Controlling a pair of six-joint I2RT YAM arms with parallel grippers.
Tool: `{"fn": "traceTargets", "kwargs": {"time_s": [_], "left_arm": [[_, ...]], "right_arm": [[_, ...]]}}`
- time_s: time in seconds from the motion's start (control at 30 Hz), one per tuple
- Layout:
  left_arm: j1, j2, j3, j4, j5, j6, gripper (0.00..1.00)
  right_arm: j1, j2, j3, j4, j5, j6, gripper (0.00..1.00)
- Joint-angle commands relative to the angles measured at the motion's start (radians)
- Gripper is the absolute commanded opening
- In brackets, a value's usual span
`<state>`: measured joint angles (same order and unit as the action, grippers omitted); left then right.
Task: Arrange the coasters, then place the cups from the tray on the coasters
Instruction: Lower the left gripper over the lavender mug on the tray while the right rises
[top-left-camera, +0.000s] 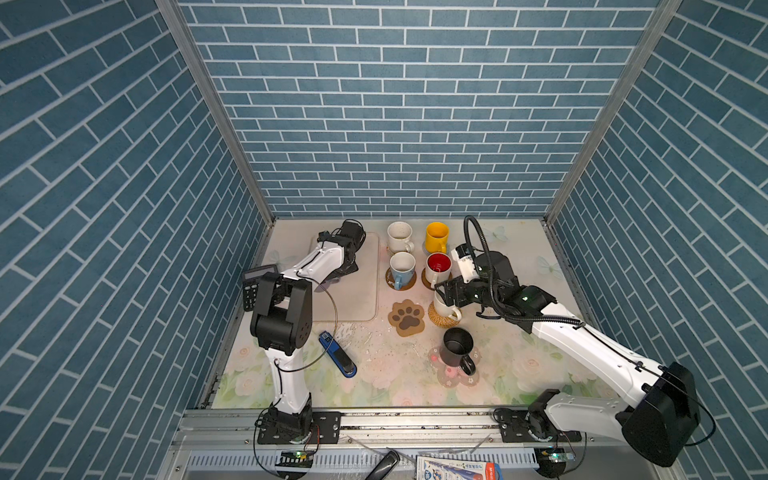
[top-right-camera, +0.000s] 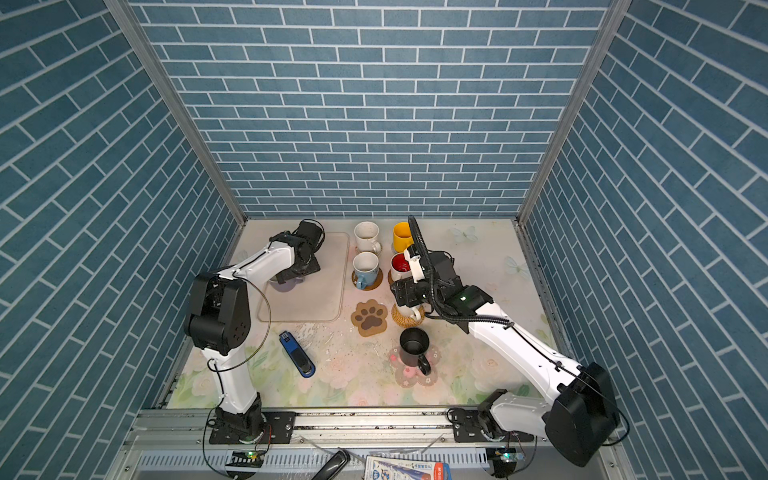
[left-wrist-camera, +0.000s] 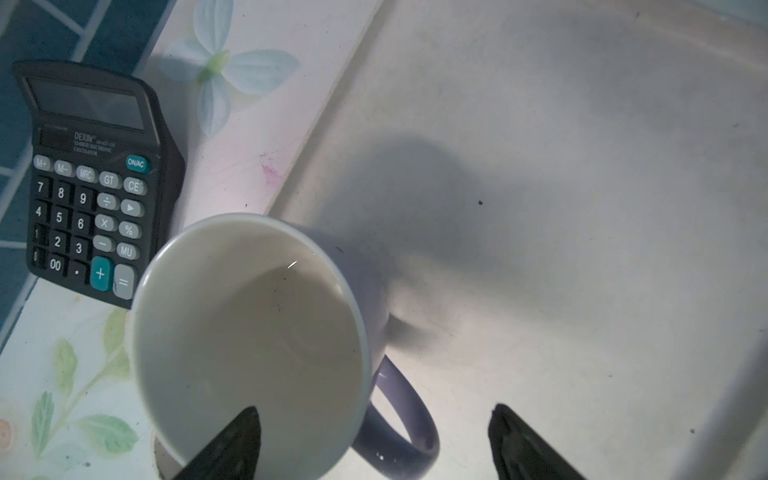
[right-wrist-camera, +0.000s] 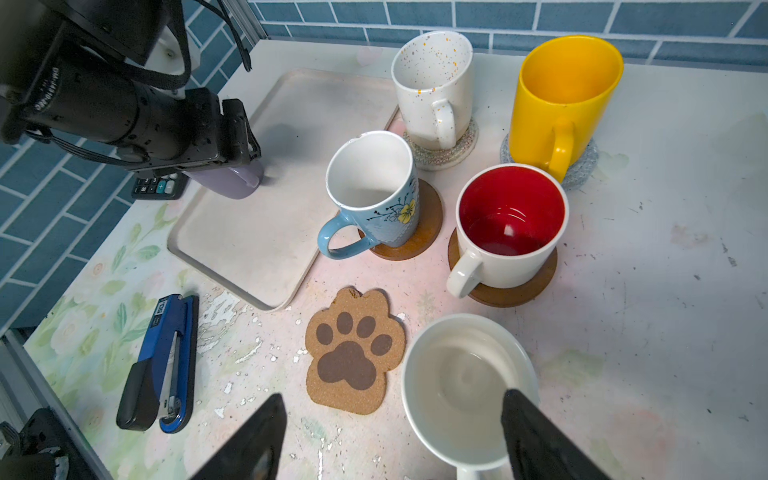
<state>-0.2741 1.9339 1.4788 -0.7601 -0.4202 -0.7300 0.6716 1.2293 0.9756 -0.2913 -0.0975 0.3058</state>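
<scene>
Left gripper (left-wrist-camera: 374, 409), jaws wide, straddles the lavender mug (left-wrist-camera: 249, 332) on the tray (left-wrist-camera: 582, 208) near its left edge; right gripper (right-wrist-camera: 392, 395), wide, hovers above the cream mug (right-wrist-camera: 453, 374).

Lav. mug (left-wrist-camera: 249, 332) upright on tray (right-wrist-camera: 249, 249); paw coaster (right-wrist-camera: 353, 353) bare.

The calculator (left-wrist-camera: 89, 187) is bearing the brand DEXIN under its display; the smaller print beneath is coming out too blurred to read. Its keys are showing M+, M−, MRC, GT, CE, ON/AC, digits 2 to 9, 00, %, MU, + and =. The packet (top-left-camera: 440, 471) at the front edge is showing HB. The stapler (right-wrist-camera: 162, 361) label is looking illegible.
</scene>
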Motion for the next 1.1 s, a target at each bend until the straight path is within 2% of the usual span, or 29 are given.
{"fn": "traceTargets", "kwargs": {"time_s": [0.0, 0.07, 0.17, 0.37, 0.8, 1.07], "left_arm": [[0.004, -0.036, -0.037, -0.015, -0.002, -0.017, 0.80], [0.004, -0.041, -0.047, -0.012, 0.001, -0.016, 0.76], [0.005, -0.048, -0.057, -0.014, 0.000, -0.017, 0.75], [0.009, -0.059, -0.044, -0.030, 0.000, -0.009, 0.83], [0.009, -0.198, -0.080, -0.033, -0.028, -0.021, 0.84], [0.009, -0.209, -0.144, -0.006, 0.017, -0.057, 0.84]], "right_arm": [[-0.004, 0.003, -0.037, 0.029, -0.026, -0.024, 0.81], [-0.003, 0.001, -0.041, 0.032, -0.029, -0.021, 0.81], [-0.006, 0.001, -0.040, 0.032, -0.037, -0.020, 0.81], [-0.005, 0.006, -0.038, 0.030, -0.045, -0.020, 0.81], [-0.005, 0.018, -0.036, 0.029, -0.062, -0.020, 0.79], [-0.004, 0.016, -0.043, 0.037, -0.087, -0.010, 0.77]]}}
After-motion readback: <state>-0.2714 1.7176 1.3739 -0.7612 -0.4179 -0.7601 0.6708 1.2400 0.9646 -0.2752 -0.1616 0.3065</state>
